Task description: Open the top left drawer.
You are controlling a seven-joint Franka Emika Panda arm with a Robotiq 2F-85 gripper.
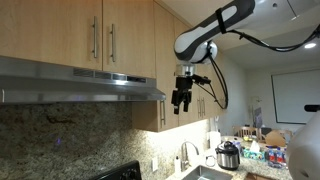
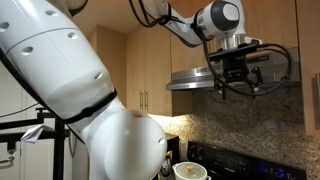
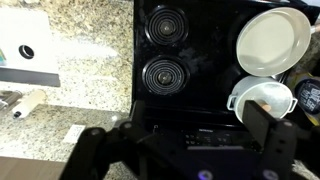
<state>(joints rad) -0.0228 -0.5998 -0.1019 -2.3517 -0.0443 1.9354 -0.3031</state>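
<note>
In an exterior view the top left drawer (image 1: 50,30) is a short light-wood door above the range hood (image 1: 80,88), with its silver bar handle (image 1: 95,40) along its right edge. My gripper (image 1: 181,100) hangs pointing down, below and to the right of that door, just past the hood's right end and apart from the handle. In an exterior view the gripper (image 2: 232,85) hangs in front of the hood (image 2: 190,78). The wrist view looks straight down; the gripper (image 3: 185,145) is open, its fingers (image 3: 275,135) wide apart with nothing between them.
A matching short door (image 1: 130,35) sits right of the target. Below are a black stove (image 3: 170,60), a white frying pan (image 3: 272,40), a white pot (image 3: 262,98) and a granite counter (image 3: 80,60). A faucet (image 1: 185,155) and a cooker (image 1: 228,155) stand farther along.
</note>
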